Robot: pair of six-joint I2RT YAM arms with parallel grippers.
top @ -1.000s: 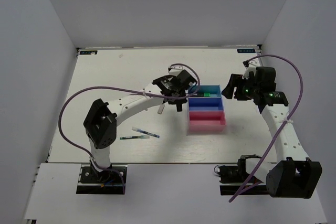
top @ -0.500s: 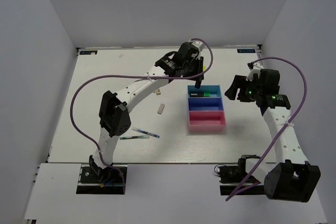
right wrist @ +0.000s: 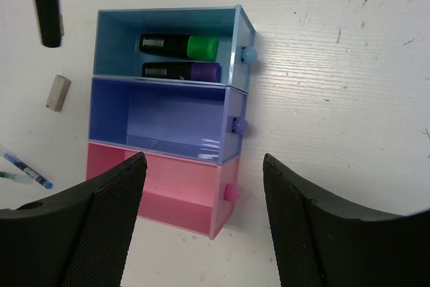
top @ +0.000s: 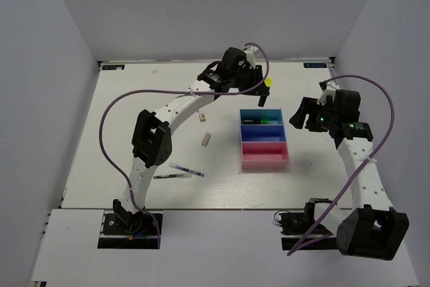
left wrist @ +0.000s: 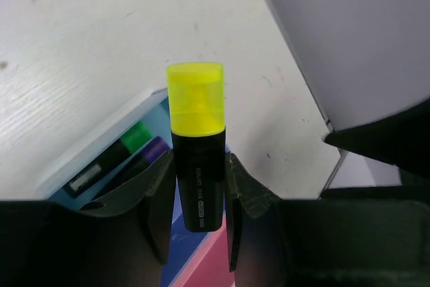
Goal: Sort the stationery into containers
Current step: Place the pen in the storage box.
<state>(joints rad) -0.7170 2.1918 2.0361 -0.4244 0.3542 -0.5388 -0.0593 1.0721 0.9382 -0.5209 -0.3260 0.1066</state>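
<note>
My left gripper [top: 262,96] is shut on a black highlighter with a yellow cap [left wrist: 196,119], cap pointing away from the wrist, and hovers over the far edge of the light blue tray [top: 277,113]. That tray holds a green-capped highlighter [right wrist: 178,46] and a purple-capped one [right wrist: 180,70]. The dark blue tray [right wrist: 161,109] and the pink tray [right wrist: 175,189] hold nothing. My right gripper [right wrist: 201,166] is open and hangs above the trays' right side. On the table to the left lie an eraser [top: 206,140], a tiny block [top: 200,118] and two pens [top: 186,169].
The three trays are joined in a row, each with a small knob [right wrist: 248,54] on its right end. White walls close in the table at the back and on both sides. The left arm [top: 178,109] arches over the table's far left half.
My left arm has swung from the trays' left side to their far edge, carrying the highlighter and turning so the yellow cap shows. The right arm has hardly moved.
</note>
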